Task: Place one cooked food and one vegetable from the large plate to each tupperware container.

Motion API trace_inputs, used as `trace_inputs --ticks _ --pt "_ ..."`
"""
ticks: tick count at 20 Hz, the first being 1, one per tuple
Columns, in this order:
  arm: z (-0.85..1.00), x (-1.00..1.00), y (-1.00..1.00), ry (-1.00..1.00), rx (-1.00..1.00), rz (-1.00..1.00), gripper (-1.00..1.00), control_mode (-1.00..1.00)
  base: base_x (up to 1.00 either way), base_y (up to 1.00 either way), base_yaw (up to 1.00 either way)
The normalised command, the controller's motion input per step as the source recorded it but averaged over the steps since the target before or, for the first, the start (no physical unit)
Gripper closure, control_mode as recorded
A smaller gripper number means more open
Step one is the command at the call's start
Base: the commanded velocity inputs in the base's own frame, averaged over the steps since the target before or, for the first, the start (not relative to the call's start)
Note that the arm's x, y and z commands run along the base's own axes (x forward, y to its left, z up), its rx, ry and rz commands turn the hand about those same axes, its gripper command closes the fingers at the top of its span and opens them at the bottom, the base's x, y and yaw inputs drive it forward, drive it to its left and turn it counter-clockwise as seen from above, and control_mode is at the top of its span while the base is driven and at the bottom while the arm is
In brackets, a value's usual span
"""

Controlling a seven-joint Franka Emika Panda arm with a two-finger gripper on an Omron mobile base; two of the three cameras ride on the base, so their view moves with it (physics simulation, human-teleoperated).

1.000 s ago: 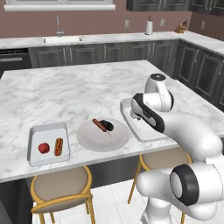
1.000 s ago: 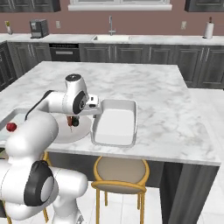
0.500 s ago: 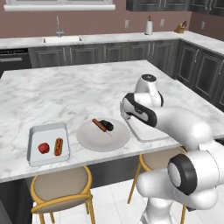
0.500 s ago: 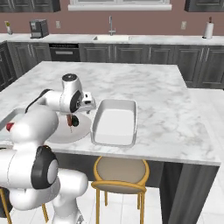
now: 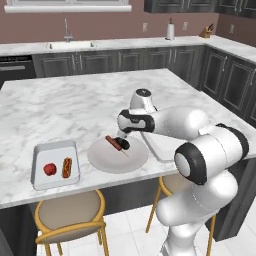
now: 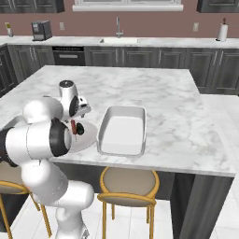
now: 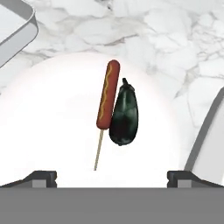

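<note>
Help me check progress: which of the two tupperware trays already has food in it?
The smaller tray, left of the round plate, holds a red tomato and a hot dog. The larger tray on the plate's other side holds nothing.

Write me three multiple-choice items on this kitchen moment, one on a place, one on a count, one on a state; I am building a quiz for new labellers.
1. Where is the tomato?
A. in the small tray
B. on the round plate
C. in the large tray

2. How many foods lie on the round plate?
A. one
B. two
C. four

3. How is the end effector?
A. shut on the eggplant
B. open, holding nothing
C. shut on the tray rim

Key: 1 A, it sits beside a hot dog there; 2 B, a corn dog and an eggplant; 3 B, the fingertips stand wide apart above the plate.
</note>
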Motion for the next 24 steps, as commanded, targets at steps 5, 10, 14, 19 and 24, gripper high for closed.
trace_inputs --ticks 5,10,14,19,24 --pt "-0.43 0.50 0.21 0.04 -0.06 -0.16 -1.00 -1.00 0.00 0.00 0.00" --pt "-0.35 0.38 -0.06 0.24 -0.01 -0.13 -1.00 -1.00 0.00 0.00 0.00" --pt "-0.30 0.00 -0.27 0.18 0.00 -0.03 -1.00 -1.00 0.00 0.00 0.00" --pt "-0.41 0.03 -0.04 0.03 0.00 0.00 -1.00 -1.00 0.00 0.00 0.00" --pt "-0.37 0.07 0.12 0.00 0.00 0.01 -1.00 -1.00 0.00 0.00 0.00"
